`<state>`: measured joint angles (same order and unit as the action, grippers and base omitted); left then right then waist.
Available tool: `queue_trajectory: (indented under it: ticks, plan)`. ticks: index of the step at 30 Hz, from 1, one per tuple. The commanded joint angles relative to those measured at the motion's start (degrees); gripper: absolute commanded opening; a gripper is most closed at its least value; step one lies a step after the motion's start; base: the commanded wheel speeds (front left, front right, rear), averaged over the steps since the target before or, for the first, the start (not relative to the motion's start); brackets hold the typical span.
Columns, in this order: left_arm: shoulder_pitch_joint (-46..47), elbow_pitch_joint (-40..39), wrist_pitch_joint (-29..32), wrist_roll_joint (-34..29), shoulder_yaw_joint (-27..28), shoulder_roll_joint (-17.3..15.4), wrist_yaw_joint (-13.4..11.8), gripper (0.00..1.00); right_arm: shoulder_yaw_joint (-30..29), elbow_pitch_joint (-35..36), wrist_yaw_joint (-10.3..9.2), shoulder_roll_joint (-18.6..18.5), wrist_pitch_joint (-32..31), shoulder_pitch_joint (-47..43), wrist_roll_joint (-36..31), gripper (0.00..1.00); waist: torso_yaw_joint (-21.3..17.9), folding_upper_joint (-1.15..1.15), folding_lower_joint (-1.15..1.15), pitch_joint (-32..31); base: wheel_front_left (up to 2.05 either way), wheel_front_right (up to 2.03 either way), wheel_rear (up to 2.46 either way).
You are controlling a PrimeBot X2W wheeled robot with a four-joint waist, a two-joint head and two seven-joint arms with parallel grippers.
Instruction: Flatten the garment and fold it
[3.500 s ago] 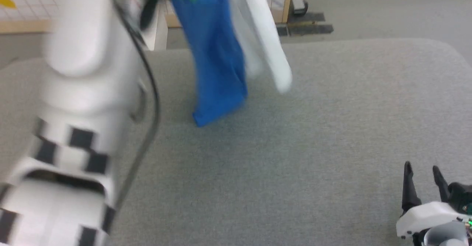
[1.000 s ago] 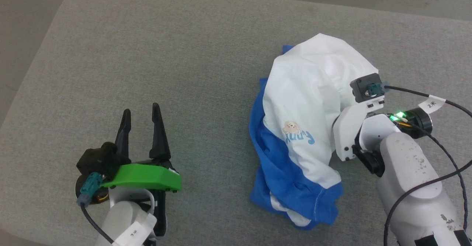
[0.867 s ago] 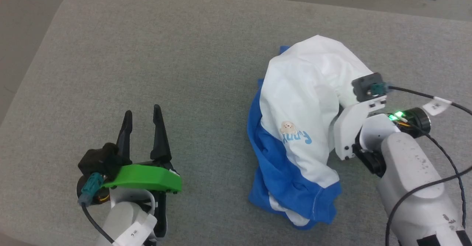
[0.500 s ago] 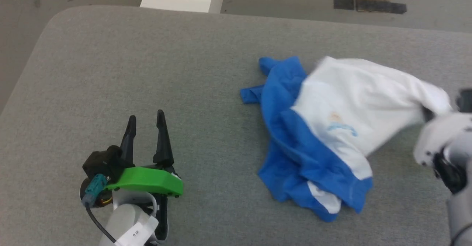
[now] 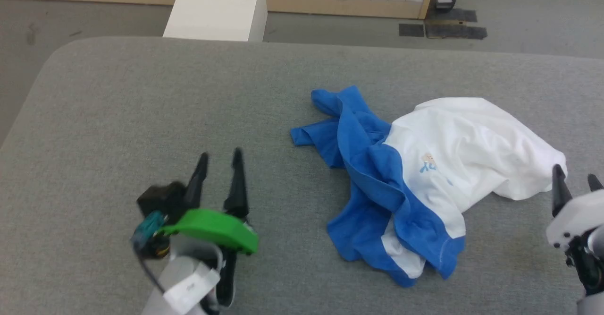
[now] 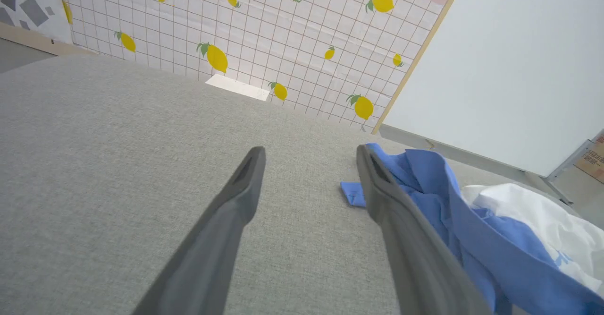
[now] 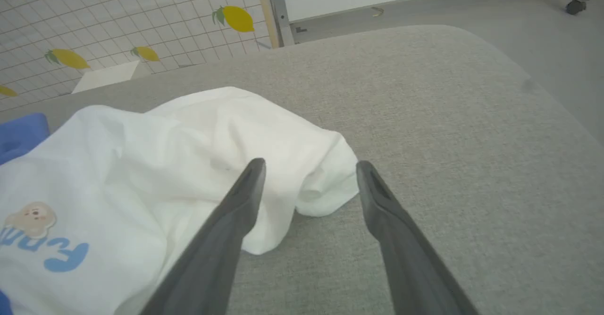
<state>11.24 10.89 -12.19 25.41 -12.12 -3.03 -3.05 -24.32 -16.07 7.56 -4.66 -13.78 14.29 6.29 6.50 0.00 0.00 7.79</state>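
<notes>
T-shirt (image 5: pixel 424 183) crumpled on grey tabletop (image 5: pixel 141 116). Left tool (image 5: pixel 218 161) and right tool (image 5: pixel 574 177) both spread, empty.

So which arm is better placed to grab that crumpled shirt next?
Probably the right: the right gripper, open, sits beside the white edge of the shirt; the left gripper, also open, stands farther off across bare table.

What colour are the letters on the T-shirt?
Light blue; the letters on the T-shirt show best in the right wrist view.
</notes>
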Motion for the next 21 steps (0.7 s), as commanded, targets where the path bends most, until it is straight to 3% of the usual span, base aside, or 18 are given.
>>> queue_trajectory:
  ticks: [1, 5, 6, 10, 19, 20, 21]
  plan:
    - [2.9, 0.0, 1.6, 0.9, -1.4, 0.1, 0.3, 1.00, -0.9, 1.0, -0.08, 0.6, 0.7, -1.6, 0.0, 1.00, -1.1, 0.00, 0.00, -0.8, 0.00, 0.00, 0.00]
    - [9.0, 1.3, 12.2, 4.9, -7.9, 0.1, -0.9, 1.00, -2.4, 4.0, -0.08, 1.4, 0.7, -3.6, -0.4, 1.00, -2.9, 0.00, 0.00, -0.5, 0.00, 0.00, 0.00]
    - [14.6, 4.1, 23.9, 6.4, -13.3, 0.1, -3.6, 1.00, -2.6, 5.3, -0.08, 1.7, 0.3, -4.3, -0.4, 1.00, -4.8, 0.00, 0.00, 0.3, 0.00, 0.00, 0.00]
    - [20.9, 8.4, 35.7, 5.2, -18.1, 0.1, -7.0, 1.00, -2.7, 5.0, -0.08, 1.8, 0.5, -4.4, 0.6, 1.00, -6.9, 0.00, 0.00, 1.6, 0.00, 0.00, 0.00]
    - [24.9, 14.3, 41.1, 4.2, -19.6, -0.1, -10.2, 0.97, -3.1, 2.7, -0.08, 1.8, 2.3, -4.1, 2.1, 1.00, -9.1, 0.00, 0.00, 4.0, 0.00, 0.00, 0.00]
    - [24.9, 14.6, 40.9, 4.1, -19.7, -0.1, -10.3, 0.63, -3.1, 2.5, -0.08, 1.8, 2.5, -4.1, 2.2, 1.00, -9.1, 0.00, 0.00, 4.1, 0.00, 0.00, 0.00]
    - [25.0, 14.7, 40.4, 4.5, -19.5, -0.1, -10.1, 0.16, -3.2, 2.4, -0.08, 1.8, 2.6, -3.9, 2.2, 1.00, -9.1, 0.00, 0.00, 4.3, 0.00, 0.00, 0.00]
